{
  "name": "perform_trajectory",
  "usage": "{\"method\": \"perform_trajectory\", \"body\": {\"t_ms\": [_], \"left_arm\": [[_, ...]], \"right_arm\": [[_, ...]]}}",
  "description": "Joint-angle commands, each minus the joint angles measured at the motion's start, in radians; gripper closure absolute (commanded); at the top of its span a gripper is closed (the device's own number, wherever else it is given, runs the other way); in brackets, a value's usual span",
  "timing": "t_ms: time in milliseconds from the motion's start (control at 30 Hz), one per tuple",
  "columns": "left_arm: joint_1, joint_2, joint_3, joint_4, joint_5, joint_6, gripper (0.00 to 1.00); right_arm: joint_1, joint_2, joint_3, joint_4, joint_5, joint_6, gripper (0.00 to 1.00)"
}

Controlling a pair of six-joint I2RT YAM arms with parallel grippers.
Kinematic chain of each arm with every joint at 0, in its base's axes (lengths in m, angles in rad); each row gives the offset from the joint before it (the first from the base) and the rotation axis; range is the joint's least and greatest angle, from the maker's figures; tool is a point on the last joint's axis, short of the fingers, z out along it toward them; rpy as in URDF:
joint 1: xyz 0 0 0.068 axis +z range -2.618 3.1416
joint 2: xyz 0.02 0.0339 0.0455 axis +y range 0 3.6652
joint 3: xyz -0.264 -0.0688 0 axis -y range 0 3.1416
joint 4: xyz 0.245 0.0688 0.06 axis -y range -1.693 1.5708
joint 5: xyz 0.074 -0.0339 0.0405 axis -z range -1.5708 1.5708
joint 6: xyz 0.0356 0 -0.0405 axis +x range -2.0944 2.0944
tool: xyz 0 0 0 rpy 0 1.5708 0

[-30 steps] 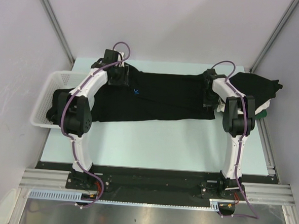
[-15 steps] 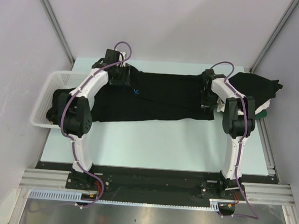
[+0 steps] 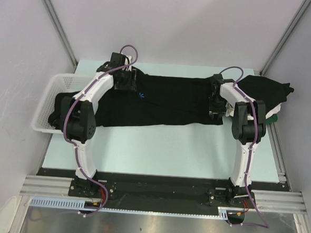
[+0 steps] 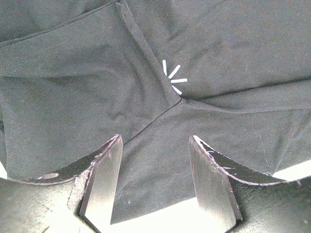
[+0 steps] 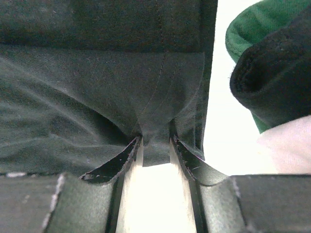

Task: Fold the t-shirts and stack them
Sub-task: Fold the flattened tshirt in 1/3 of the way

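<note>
Left claw [image 4: 155, 141] wide, right claw [image 5: 155, 143] slightly open

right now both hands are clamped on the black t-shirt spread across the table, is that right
Not quite. Neither hand is clamped on the black t-shirt: the right wrist view shows the fingers apart at the shirt's edge. The left hand is open, its fingers apart above flat cloth near the starburst mark, as the left wrist view shows.

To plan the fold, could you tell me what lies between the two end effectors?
A black shirt, spread across the table, in the top view.
</note>
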Motion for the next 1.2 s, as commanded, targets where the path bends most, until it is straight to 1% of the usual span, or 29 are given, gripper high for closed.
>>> {"method": "perform_trajectory", "body": {"t_ms": [0,200,300,333,400,433,700,900,1167], "left_arm": [[-0.007,-0.066,-0.004,0.018,0.018,0.008,0.38],[-0.010,-0.058,0.008,0.013,0.016,0.007,0.37],[-0.012,-0.060,0.008,0.013,0.010,0.005,0.37],[-0.012,-0.061,0.008,0.011,0.010,0.007,0.37],[-0.012,-0.060,0.008,0.008,0.008,0.007,0.37],[-0.012,-0.060,0.007,0.008,0.008,0.007,0.37],[-0.014,-0.069,-0.013,0.010,0.001,0.007,0.37],[-0.014,-0.070,-0.018,0.014,0.002,0.002,0.37],[-0.015,-0.072,-0.016,0.011,-0.001,0.004,0.37]], "right_arm": [[0.007,-0.051,0.000,-0.001,-0.001,0.005,0.66],[0.010,-0.036,0.011,0.010,-0.013,0.002,0.68],[0.015,-0.022,0.032,0.007,-0.020,0.003,0.80],[0.016,-0.012,0.038,0.004,-0.023,0.002,0.86],[0.016,-0.005,0.047,0.001,-0.023,0.000,0.92],[0.018,0.001,0.052,0.001,-0.027,0.000,1.00],[0.021,0.021,0.089,-0.012,-0.035,-0.007,1.00],[0.018,0.033,0.176,-0.041,-0.009,-0.020,1.00],[0.010,0.024,0.166,-0.036,0.003,-0.024,1.00]]}}
